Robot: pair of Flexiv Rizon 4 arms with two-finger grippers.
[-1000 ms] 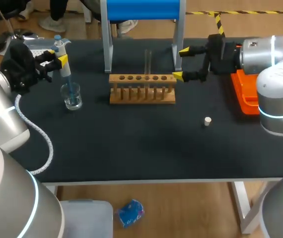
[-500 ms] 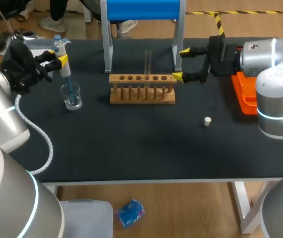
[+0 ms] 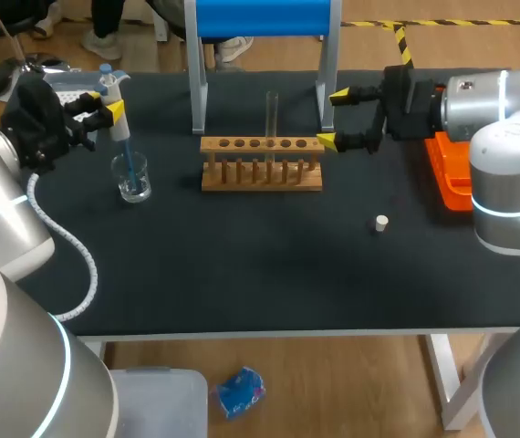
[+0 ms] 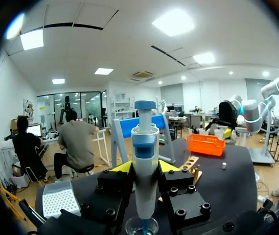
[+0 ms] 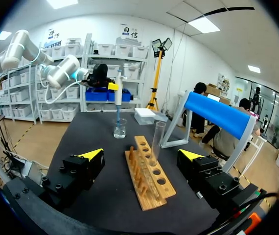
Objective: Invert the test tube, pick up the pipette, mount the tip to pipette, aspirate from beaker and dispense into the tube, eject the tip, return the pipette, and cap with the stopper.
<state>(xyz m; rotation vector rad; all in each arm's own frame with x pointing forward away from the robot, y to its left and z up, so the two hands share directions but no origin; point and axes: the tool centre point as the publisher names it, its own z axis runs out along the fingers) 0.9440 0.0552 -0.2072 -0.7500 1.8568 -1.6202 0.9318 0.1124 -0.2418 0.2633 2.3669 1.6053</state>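
Evidently to aspirate, pipette (image 4: 145, 142) is clamped by left gripper (image 4: 145, 169), tip (image 3: 129, 162) in beaker (image 3: 134, 181); right gripper (image 3: 336, 117) is spread open.

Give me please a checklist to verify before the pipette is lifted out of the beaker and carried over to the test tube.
1. Grip: the left gripper is shut on the pipette, with a finger on each side. Ok.
2. Tip: the blue tip reaches down into the beaker. Ok.
3. Liquid drawn up into the tip: cannot tell.
4. Target: the test tube stands upright in the wooden rack, with no stopper on it. Ok.
5. Path: the right gripper is open beside the rack's end, apart from the tube. Ok.
6. Stopper: it lies free on the table, ready for capping. Ok.
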